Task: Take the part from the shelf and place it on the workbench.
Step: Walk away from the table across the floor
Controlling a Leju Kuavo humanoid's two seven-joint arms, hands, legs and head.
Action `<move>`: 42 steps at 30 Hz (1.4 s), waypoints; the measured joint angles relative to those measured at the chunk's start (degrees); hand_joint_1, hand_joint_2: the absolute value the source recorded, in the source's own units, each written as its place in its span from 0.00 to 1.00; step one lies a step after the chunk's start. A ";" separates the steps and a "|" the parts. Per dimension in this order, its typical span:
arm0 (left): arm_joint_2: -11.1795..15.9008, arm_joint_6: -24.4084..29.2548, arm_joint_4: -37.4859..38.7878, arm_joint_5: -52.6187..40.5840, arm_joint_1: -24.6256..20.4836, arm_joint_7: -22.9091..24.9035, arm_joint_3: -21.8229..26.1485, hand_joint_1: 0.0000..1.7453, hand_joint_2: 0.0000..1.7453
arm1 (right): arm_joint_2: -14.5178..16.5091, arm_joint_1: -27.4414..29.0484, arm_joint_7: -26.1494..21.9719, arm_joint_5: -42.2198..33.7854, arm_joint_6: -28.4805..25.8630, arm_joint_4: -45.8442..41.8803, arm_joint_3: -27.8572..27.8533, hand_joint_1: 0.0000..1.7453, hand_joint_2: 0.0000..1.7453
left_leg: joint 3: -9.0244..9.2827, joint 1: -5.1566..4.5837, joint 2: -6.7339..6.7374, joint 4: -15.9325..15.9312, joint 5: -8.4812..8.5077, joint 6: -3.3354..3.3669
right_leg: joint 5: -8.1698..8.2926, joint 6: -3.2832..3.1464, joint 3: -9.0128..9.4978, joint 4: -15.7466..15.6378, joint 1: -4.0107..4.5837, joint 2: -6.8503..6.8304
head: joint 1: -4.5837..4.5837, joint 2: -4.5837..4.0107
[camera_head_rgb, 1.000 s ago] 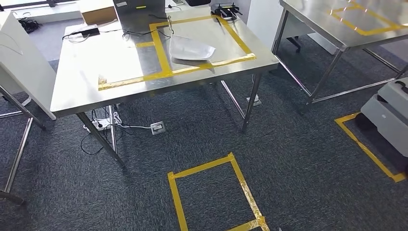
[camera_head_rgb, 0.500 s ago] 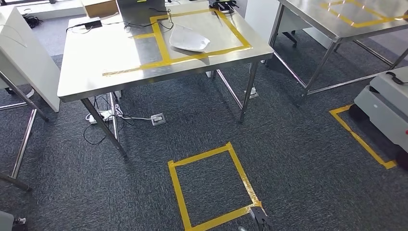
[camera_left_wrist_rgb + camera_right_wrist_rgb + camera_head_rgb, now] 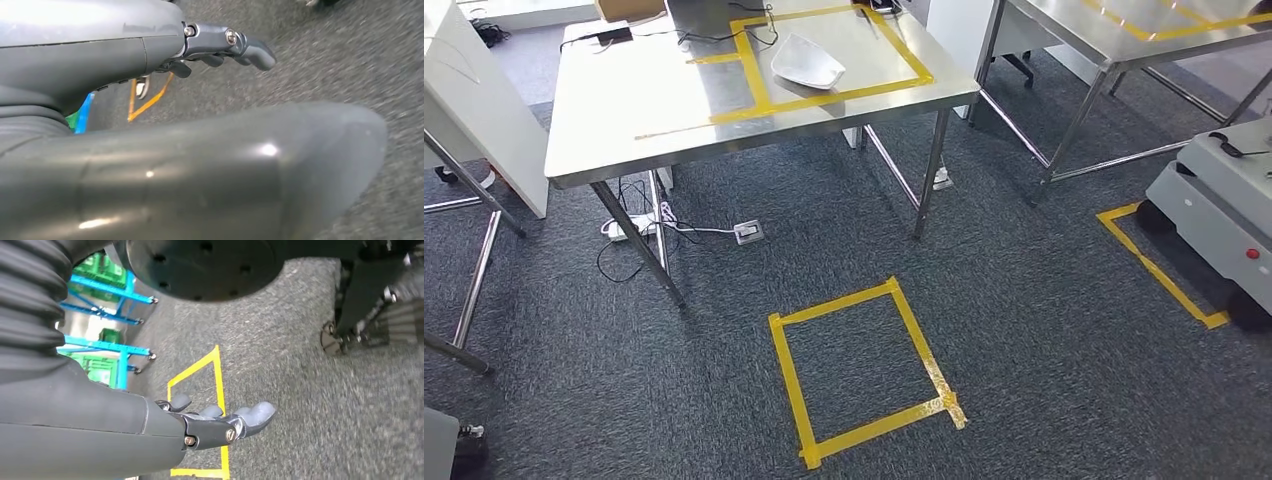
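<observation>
The steel bench carries a yellow tape rectangle with a white part lying inside it and cables near its far edge, while the grey carpet floor bears a yellow tape square.

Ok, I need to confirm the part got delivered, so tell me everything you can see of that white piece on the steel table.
The white part is a thin, shell-like piece with a pointed, roughly triangular outline and a slightly dished, glossy surface that looks like moulded plastic. It lies flat on the steel workbench, inside the larger yellow tape rectangle and near its front edge. Nothing else touches it; cables and a box sit farther back.
</observation>
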 joint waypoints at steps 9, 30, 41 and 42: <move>-1.35 -1.34 0.16 -0.28 -2.91 -5.27 0.07 0.00 0.00 | -0.60 -0.04 -7.95 -1.95 1.27 0.01 -3.83 0.00 1.00 | 2.43 0.33 -0.47 8.60 -6.73 -1.39 | 4.84 -0.34 -6.50 1.02 -0.50 -0.64 | -0.27 0.00; -4.03 -1.46 0.62 4.13 -1.48 -0.78 2.05 0.00 1.00 | -4.51 0.69 -1.99 1.87 0.60 0.01 -1.88 0.00 1.00 | 0.40 0.18 -0.23 0.15 -0.73 -0.40 | -0.30 1.28 -1.10 1.02 -0.79 0.37 | -0.20 0.00; -2.35 -2.80 1.06 10.62 3.56 6.35 -3.33 0.00 1.00 | -5.37 0.76 -9.19 0.49 2.98 -3.41 0.01 0.00 1.00 | 5.09 -0.09 -0.51 2.47 -6.01 -0.21 | 3.02 0.02 -4.70 1.24 -0.25 -0.02 | -0.28 0.00; -2.21 -2.95 1.09 12.17 4.00 6.04 -4.47 0.00 1.00 | -5.40 0.74 -9.37 0.12 3.01 -3.90 0.38 0.00 0.75 | 6.42 -0.27 -0.52 0.05 -5.77 0.07 | 3.16 0.29 -4.77 1.35 -0.22 -0.11 | -0.28 0.00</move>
